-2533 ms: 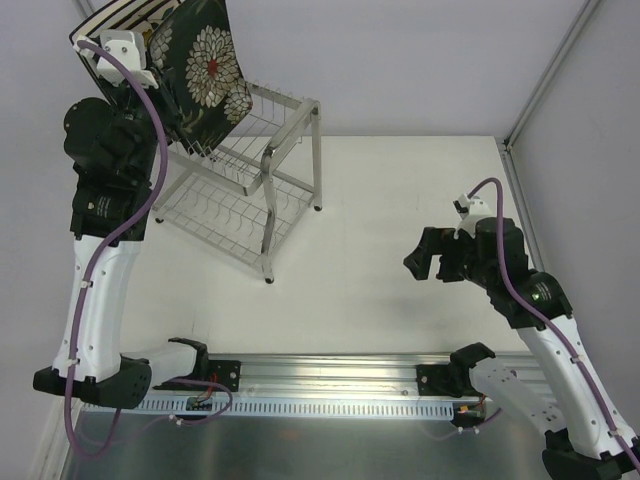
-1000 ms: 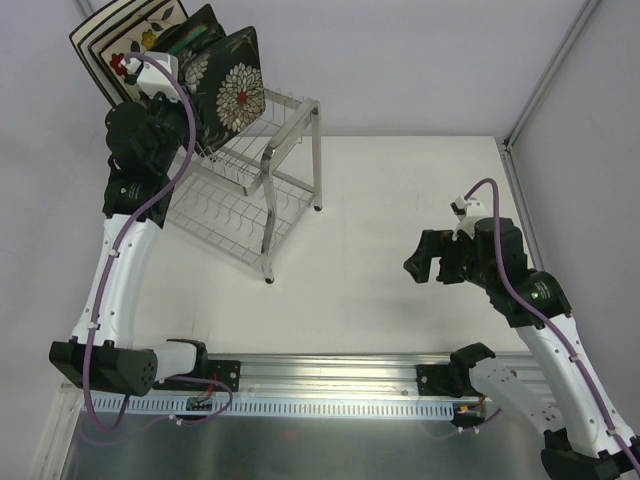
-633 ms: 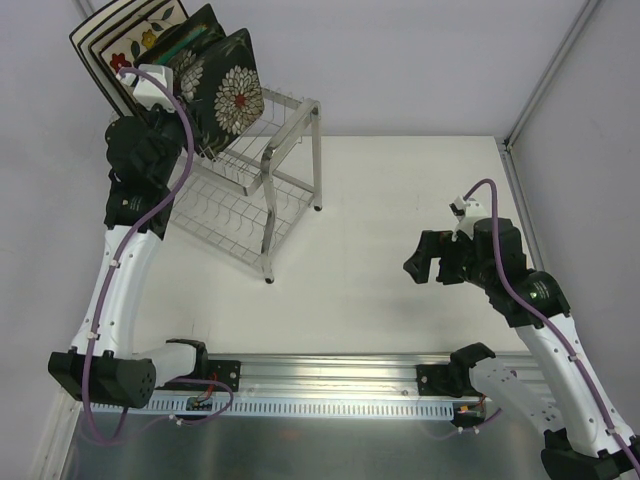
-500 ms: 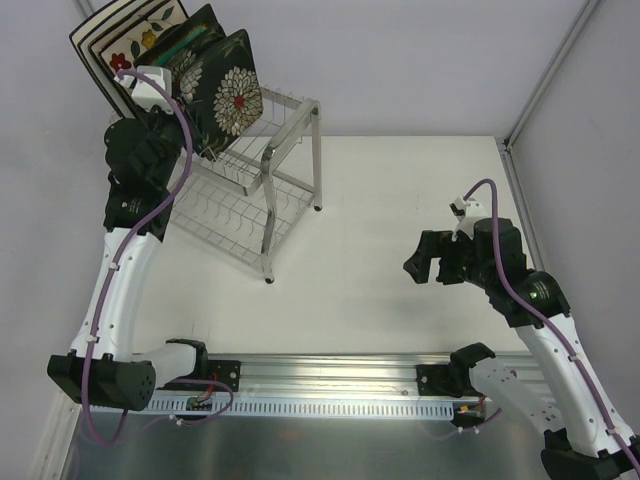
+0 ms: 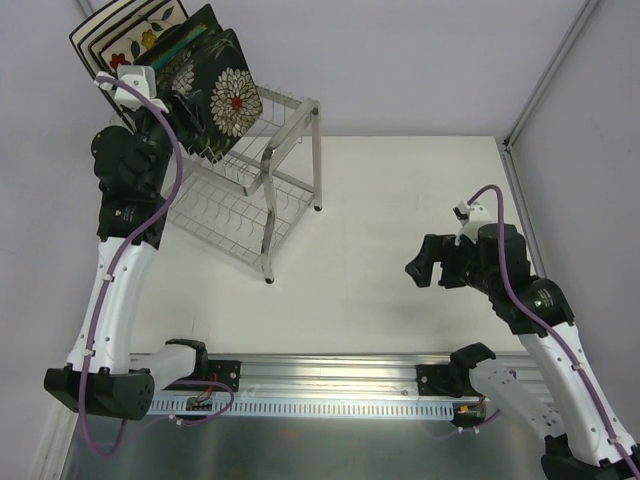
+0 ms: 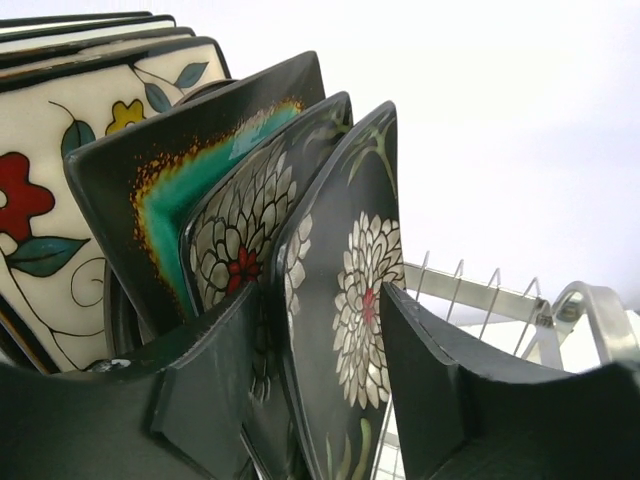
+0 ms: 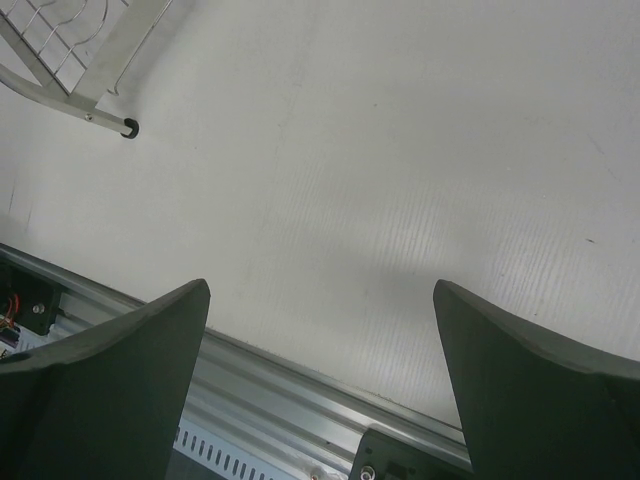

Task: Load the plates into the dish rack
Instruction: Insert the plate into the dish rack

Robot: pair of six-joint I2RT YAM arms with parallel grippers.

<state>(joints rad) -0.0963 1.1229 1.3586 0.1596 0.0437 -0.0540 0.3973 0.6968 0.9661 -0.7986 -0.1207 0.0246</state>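
Bloom plate (image 6: 340,330) between left jaws (racked)

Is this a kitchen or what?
Probably a robot lab, not a kitchen: a left arm and right arm bolted to a metal rail, plain walls around a white table, one dish rack of plates.

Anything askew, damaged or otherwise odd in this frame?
Nothing stands out. The plates are packed at the left end of the rack's top tier, all leaning the same way, with no breakage visible. The left gripper straddles the front bloom plate, which fits normal placing.
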